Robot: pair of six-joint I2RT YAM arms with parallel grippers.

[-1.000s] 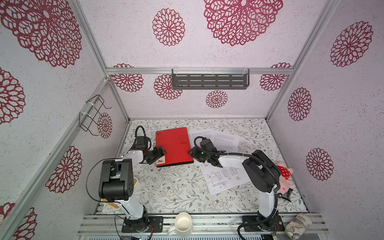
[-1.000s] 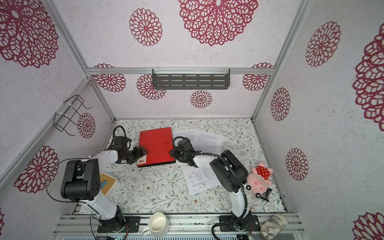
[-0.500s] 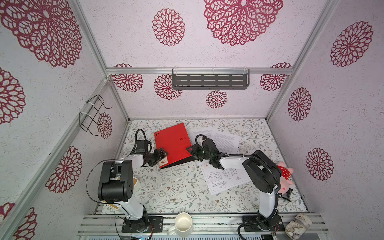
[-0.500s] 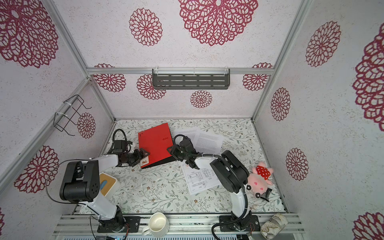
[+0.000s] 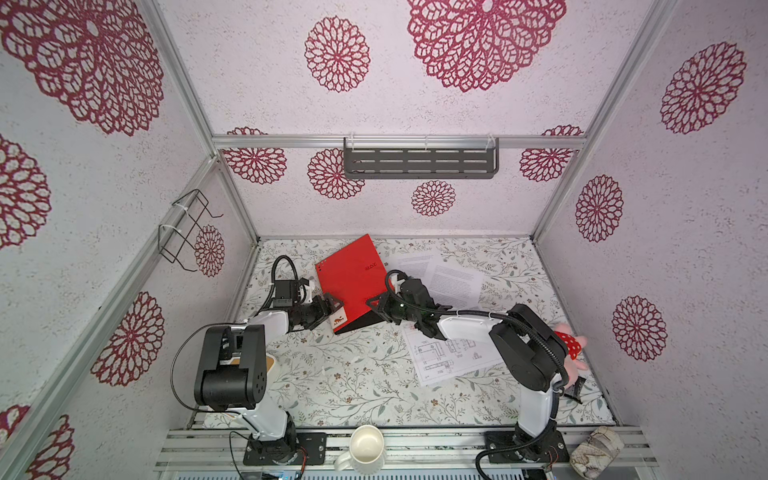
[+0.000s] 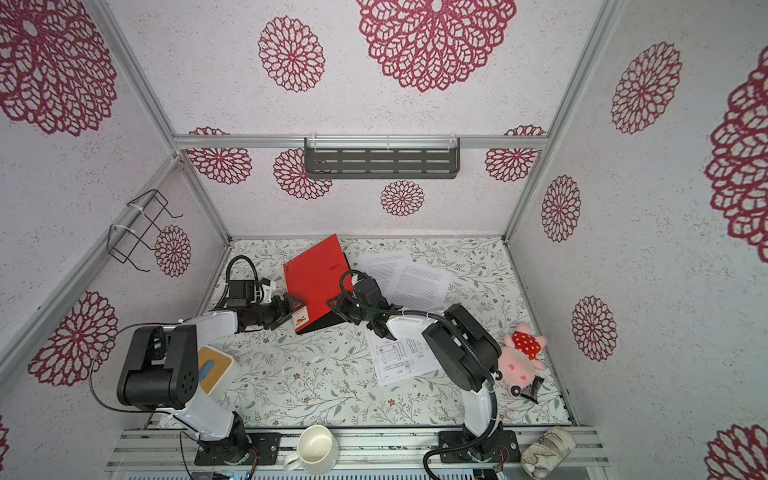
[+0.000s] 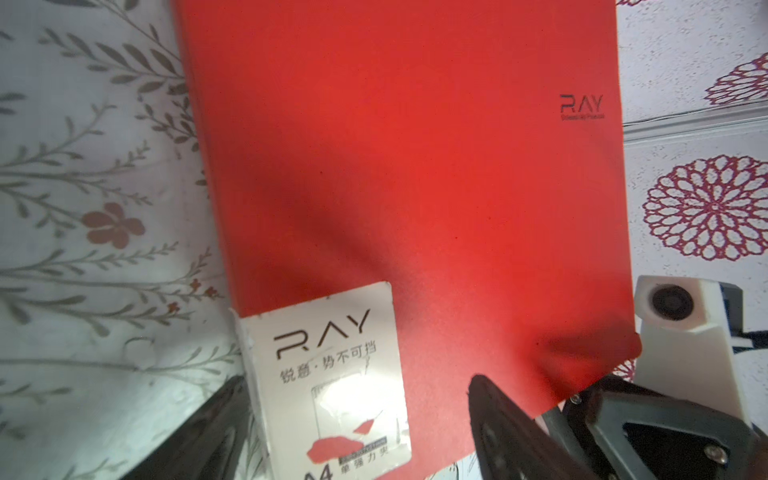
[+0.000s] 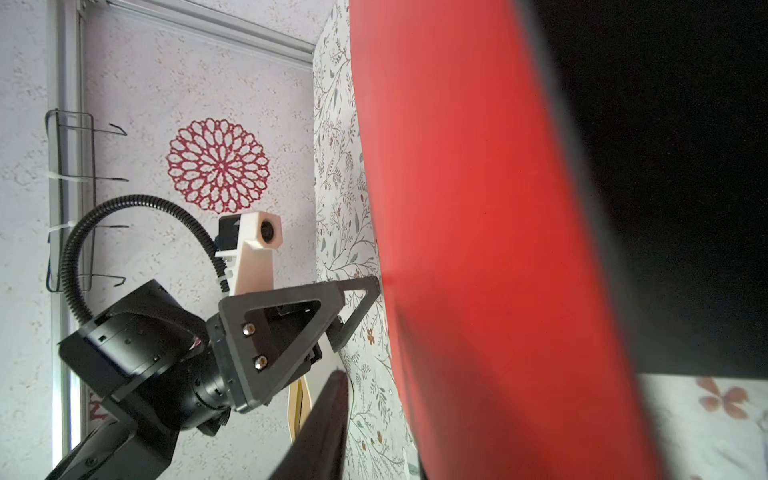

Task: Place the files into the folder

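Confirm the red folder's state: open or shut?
Partly open. The folder has its red cover raised at an angle, with the black inside showing as a wedge beneath it in both top views.

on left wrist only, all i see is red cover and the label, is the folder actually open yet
Observer: Partly. In both top views the folder has its right edge tilted up off the table, and a wedge of its black inside shows under the near edge.
Operator: ok and where are the papers, cant see any from here
Observer: None is in the folder. Two text sheets lie overlapping on the table to the folder's right, and the drawing sheet lies nearer the robot's base, partly under the right arm.
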